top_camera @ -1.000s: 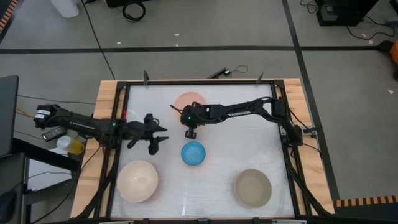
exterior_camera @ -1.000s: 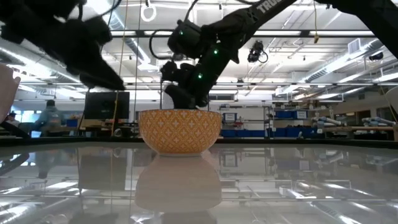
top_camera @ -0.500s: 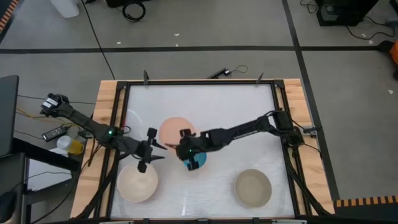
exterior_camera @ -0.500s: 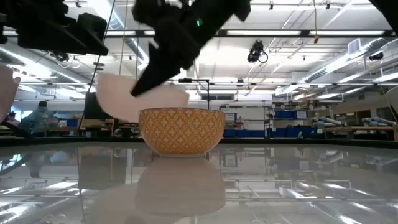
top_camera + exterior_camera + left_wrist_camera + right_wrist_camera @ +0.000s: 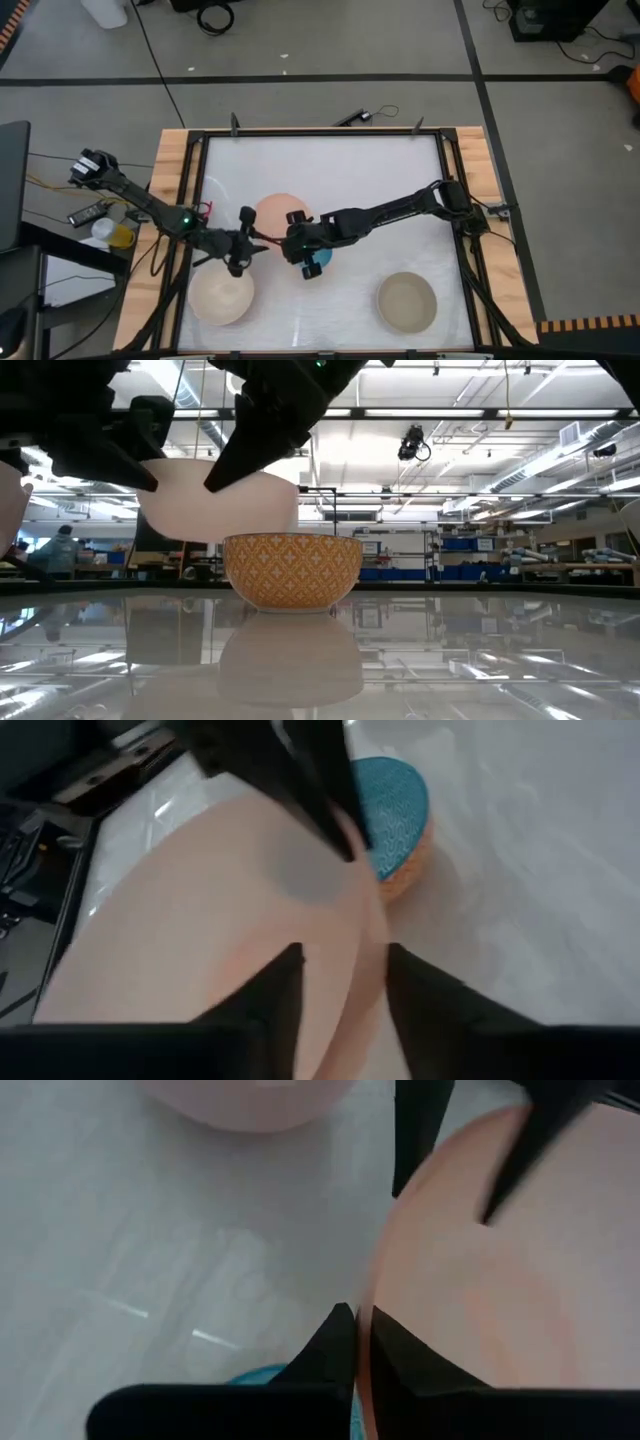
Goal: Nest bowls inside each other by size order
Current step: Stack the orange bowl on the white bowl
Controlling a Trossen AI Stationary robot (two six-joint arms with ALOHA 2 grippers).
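Observation:
My right gripper [image 5: 297, 243] is shut on the salmon-pink bowl [image 5: 280, 210], which is held above the table's middle. My left gripper [image 5: 248, 240] is open at the bowl's left side. One of its fingers stands inside the rim and one outside [image 5: 345, 960]. The small blue bowl [image 5: 317, 264] has a patterned orange outside [image 5: 290, 570]. It stands on its base just under my right gripper. The cream-white bowl [image 5: 222, 298] stands at the near left and the grey-beige bowl [image 5: 406, 300] at the near right. My right gripper pinches the pink bowl's rim [image 5: 378, 1290] on the bowl's near side, one finger inside the bowl and one outside. The fingers come from the table's right. The bowl is lifted clear of the table, mouth up [image 5: 215, 500].
A black frame [image 5: 320, 132] runs round the white table top. The far half of the table and the near middle between the two large bowls are bare.
My right gripper has lifted the pink bowl off the table's far middle and carried it toward the near edge and a little left, over to the blue bowl. My left gripper has moved toward the near edge and then up to the bowl's left rim.

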